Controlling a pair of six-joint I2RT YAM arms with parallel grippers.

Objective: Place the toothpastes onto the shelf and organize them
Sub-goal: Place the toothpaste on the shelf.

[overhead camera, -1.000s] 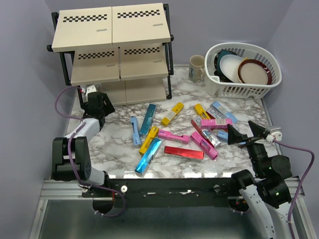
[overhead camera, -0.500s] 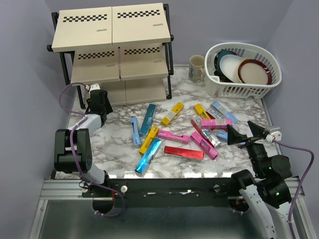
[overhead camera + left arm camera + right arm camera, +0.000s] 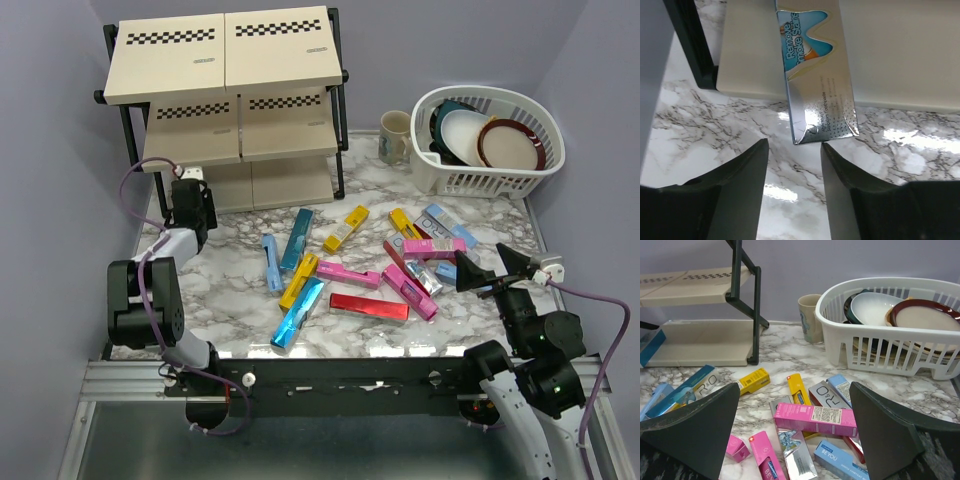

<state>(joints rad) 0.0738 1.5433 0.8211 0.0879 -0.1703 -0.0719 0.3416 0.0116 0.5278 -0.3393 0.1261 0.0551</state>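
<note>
Left tool [image 3: 190, 205]: reached out to 10 o'clock, fingers narrowly apart, gripping nothing.
Right tool [image 3: 487, 268]: at 3 o'clock, fingers spread wide, empty.

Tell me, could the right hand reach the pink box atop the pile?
Probably yes: the right hand stands wide open facing the pink box, which lies on top of other cartons with nothing over it.

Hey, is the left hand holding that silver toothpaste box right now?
No: the silver toothpaste box lies on the bottom board of the shelf, and the fingers of the left hand stand apart, short of its near end.
</note>
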